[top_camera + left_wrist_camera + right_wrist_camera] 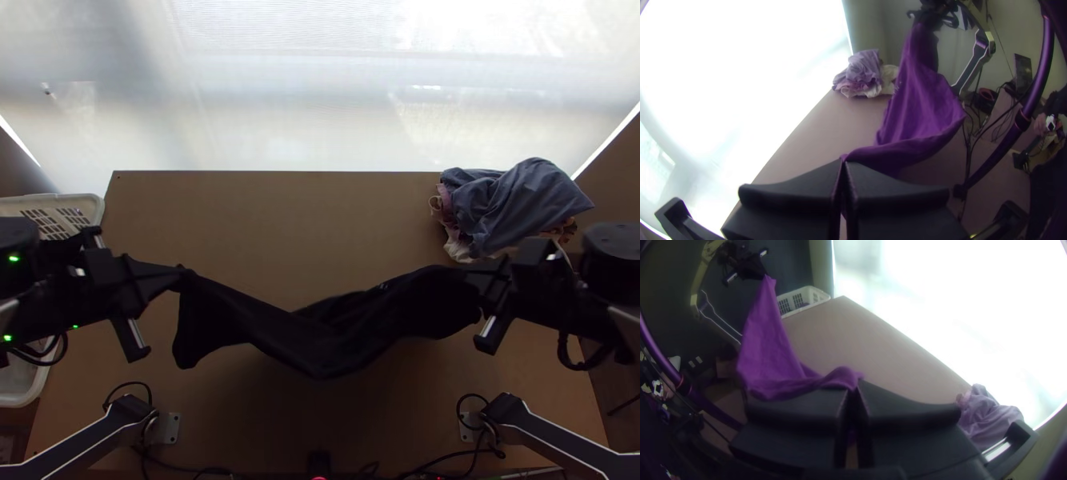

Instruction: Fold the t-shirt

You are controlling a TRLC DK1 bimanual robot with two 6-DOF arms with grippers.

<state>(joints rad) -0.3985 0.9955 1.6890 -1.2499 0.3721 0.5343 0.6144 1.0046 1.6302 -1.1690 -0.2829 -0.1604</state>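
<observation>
1. Left claw [843, 163] and right claw [856, 387] each pinch the t-shirt [320, 352], which hangs slack between them.
2. Too hard a pull apart could slip a shallow pinch; uneven lowering could land the cloth bunched.
3. Top view: the whole sag, claw to claw. Right wrist view: cloth gathered at the right claw's tips. Left wrist view: broader drape towards that claw.

My top cam sits high over the near edge of the table [240, 220], aimed steeply down. Left wrist cam: close in on the t-shirt [320, 348], facing across to the right arm [552, 436]. Right wrist cam: equally close, facing the left arm [80, 440]. All three share t-shirt and clothes pile [516, 204]; top and right wrist share the basket [98, 206].
</observation>
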